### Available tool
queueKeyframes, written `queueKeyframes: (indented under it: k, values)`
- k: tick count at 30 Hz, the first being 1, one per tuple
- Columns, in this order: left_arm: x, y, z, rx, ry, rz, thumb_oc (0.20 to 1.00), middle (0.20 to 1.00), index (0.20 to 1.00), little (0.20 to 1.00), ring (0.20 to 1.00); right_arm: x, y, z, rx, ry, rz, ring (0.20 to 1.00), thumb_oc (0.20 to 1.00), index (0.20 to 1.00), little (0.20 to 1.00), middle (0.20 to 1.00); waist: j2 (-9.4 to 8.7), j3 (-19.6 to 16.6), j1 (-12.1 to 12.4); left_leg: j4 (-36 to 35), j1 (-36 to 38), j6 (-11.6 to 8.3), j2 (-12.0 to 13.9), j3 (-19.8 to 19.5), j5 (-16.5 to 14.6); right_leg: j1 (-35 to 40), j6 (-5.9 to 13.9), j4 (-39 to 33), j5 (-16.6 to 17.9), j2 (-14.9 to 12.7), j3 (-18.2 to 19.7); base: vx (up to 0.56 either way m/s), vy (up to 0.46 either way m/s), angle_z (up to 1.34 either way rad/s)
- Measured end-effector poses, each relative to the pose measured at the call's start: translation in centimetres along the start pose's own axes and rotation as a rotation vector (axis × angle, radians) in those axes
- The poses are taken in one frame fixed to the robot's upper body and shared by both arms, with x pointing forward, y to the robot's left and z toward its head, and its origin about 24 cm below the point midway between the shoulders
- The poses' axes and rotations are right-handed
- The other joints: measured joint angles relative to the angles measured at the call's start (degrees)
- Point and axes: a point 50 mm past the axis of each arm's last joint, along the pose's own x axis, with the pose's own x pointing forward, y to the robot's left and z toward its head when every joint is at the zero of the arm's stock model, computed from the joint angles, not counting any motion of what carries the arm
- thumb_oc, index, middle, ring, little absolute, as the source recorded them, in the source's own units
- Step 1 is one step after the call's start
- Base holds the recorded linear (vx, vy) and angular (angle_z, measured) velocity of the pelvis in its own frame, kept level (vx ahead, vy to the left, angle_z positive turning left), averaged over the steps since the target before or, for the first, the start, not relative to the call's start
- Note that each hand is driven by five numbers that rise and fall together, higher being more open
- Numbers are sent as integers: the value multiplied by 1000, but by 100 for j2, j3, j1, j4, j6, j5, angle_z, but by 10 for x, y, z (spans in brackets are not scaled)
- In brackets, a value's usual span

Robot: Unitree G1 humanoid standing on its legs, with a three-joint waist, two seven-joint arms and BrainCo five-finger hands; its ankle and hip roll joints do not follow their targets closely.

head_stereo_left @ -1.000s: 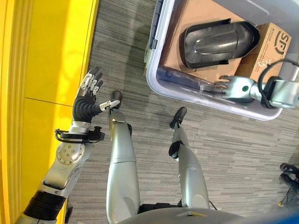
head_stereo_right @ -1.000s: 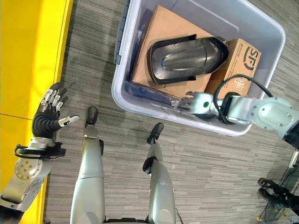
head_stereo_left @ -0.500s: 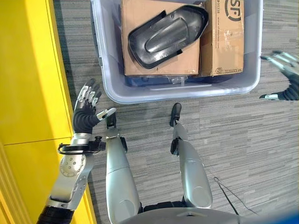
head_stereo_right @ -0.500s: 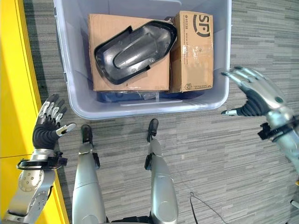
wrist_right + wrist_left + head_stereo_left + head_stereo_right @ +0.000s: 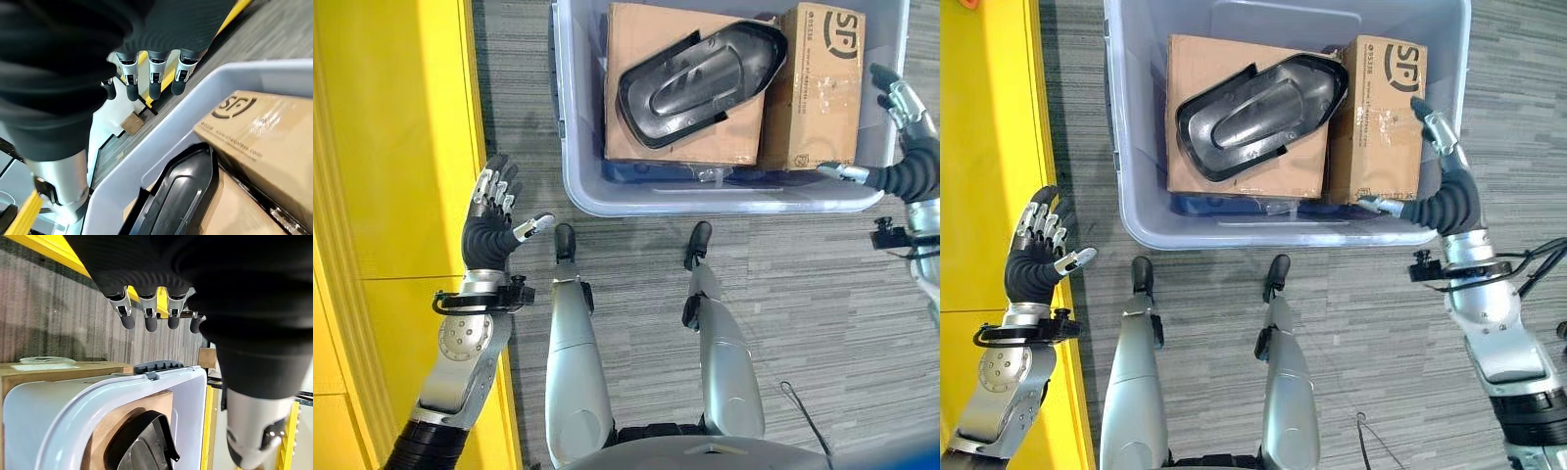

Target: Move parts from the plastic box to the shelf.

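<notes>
Right robot hand now over plastic box rim.

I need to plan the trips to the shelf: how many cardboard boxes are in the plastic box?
2. A wide flat cardboard box lies under the black part; a narrower one sits beside it, toward the right hand. More may be hidden beneath.

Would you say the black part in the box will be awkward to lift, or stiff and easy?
The black part looks like a moulded shell, so probably stiff and light. Its glossy, curved surface may slip in the fingers. It lies on the wide cardboard box only, but it might rock if pushed.
</notes>
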Motion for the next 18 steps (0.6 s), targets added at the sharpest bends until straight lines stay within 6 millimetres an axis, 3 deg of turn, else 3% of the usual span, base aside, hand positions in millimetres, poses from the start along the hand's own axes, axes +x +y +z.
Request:
queueKeyframes:
  k: [4, 10, 14, 18]
  values:
    - [3, 5, 5, 16, -31, 44, 1000, 1000, 1000, 1000, 1000, -17, 22, -5, 244, 36, -110, 1000, 1000, 1000, 1000, 1000, 126, 77, -12, -19, 122, 11, -22, 33, -8, 92, -23, 6, -68, -33, 16, -16, -4, 0]
    - [20, 6, 29, 100, -187, 95, 1000, 1000, 1000, 1000, 1000, -31, 49, -8, 365, 97, -101, 1000, 1000, 1000, 1000, 1000, 306, 184, -38, -33, 264, 72, -99, 170, -6, 129, 13, 36, -38, -126, 117, -18, -8, -2]
    - [55, -17, 84, 316, -539, 44, 1000, 1000, 1000, 1000, 1000, -30, 70, -7, 437, 94, -100, 1000, 1000, 1000, 1000, 1000, 324, 191, -96, -108, 513, 62, -99, 222, 9, 315, 19, 40, -40, -131, 155, 11, -29, -3]
    - [70, -42, 112, 338, -752, 65, 1000, 1000, 1000, 1000, 1000, -31, 76, -11, 456, 115, -123, 1000, 1000, 1000, 1000, 1000, 333, 193, -233, -116, 688, 94, -106, 349, -13, 370, 47, 95, -14, -155, 302, 3, -5, -10]
